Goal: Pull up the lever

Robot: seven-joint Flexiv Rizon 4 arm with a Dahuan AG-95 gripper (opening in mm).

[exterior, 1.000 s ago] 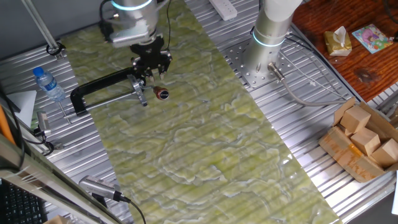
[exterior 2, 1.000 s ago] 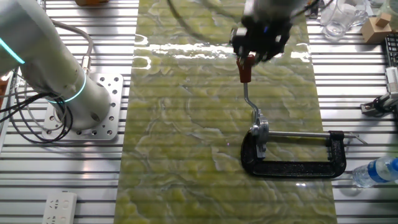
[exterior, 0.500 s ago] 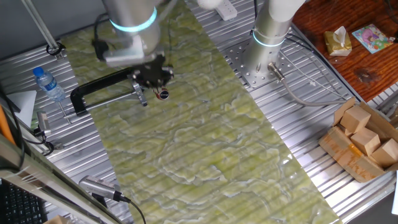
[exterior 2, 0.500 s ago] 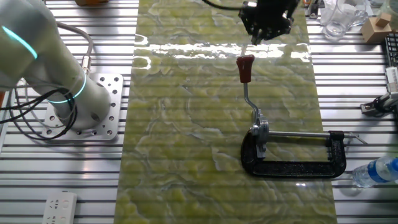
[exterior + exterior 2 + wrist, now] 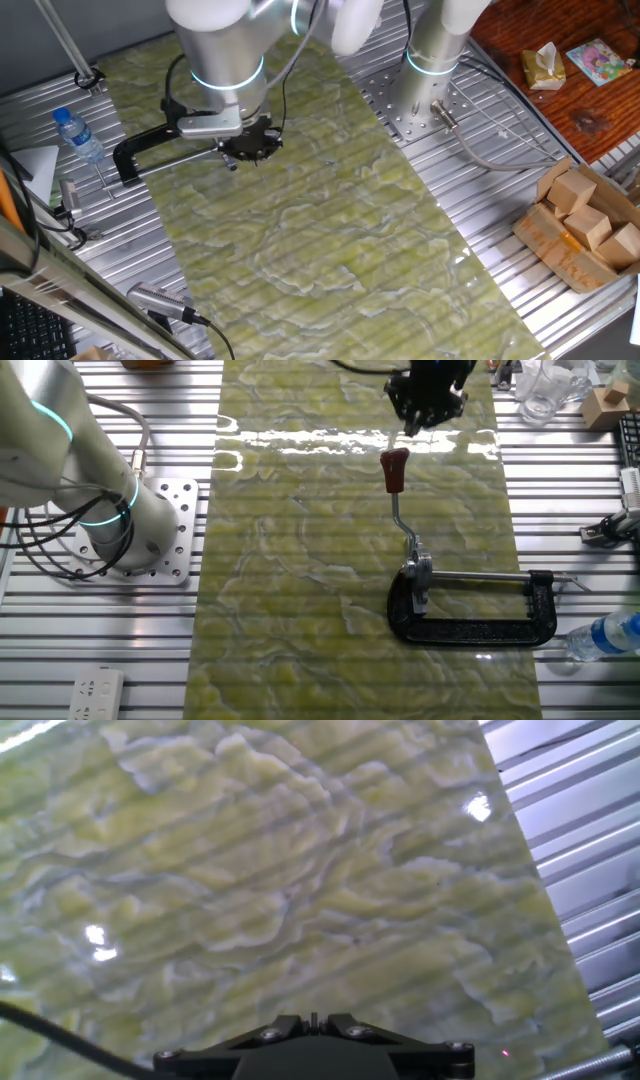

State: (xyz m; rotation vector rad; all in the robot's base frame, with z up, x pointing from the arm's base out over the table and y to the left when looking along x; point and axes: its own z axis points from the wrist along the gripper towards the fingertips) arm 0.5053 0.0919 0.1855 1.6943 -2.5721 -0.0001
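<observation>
The lever [image 5: 400, 510] is a thin silver rod with a red-brown cap [image 5: 395, 465]. It is jointed to the black C-clamp [image 5: 470, 628] and points away from it over the green mat. My gripper [image 5: 424, 412] hangs beyond and above the cap, apart from it, with the jaws together and nothing between them. In one fixed view my gripper [image 5: 250, 148] covers the lever's cap, and the clamp [image 5: 150, 140] lies to its left. The hand view shows only bare mat ahead of my gripper [image 5: 313, 1018]; the lever is out of that view.
A water bottle [image 5: 78, 135] lies left of the clamp. The arm's base [image 5: 420, 90] stands at the mat's far side. Wooden blocks in a box [image 5: 580, 220] sit at the right. Glassware [image 5: 545, 395] stands beyond the mat's corner.
My gripper was near the lever's cap a second ago. It has drawn off and away from the cap. The lever stands where it was.
</observation>
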